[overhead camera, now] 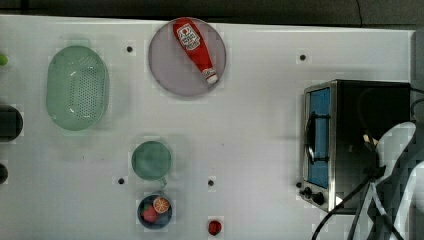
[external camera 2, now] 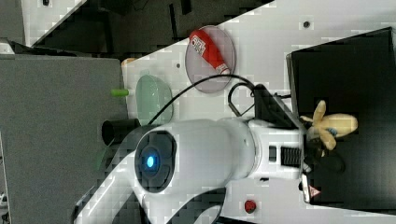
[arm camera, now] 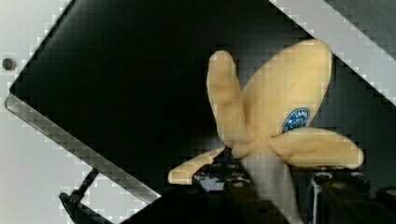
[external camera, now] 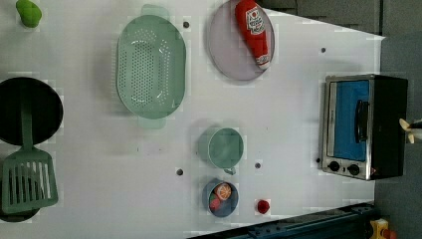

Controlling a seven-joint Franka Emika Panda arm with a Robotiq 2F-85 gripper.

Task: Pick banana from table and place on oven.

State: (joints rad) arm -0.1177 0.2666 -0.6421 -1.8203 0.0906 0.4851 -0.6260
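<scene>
A white table [overhead camera: 260,125] under dark surroundings carries one colander [overhead camera: 77,87], one cup [overhead camera: 151,160], one bowl [overhead camera: 155,211], one plate [overhead camera: 170,75] bearing one ketchup bottle [overhead camera: 195,49], and one black oven [overhead camera: 357,145]. The white arm [external camera 2: 201,149] reaches over the oven, its gripper [arm camera: 275,186] clamped on the lone banana [arm camera: 275,121] above the oven's top.

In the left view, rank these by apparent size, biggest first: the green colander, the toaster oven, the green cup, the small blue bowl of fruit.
1. Toaster oven
2. Green colander, a little smaller in outline
3. Green cup
4. Blue bowl of fruit, somewhat smaller than the cup
</scene>
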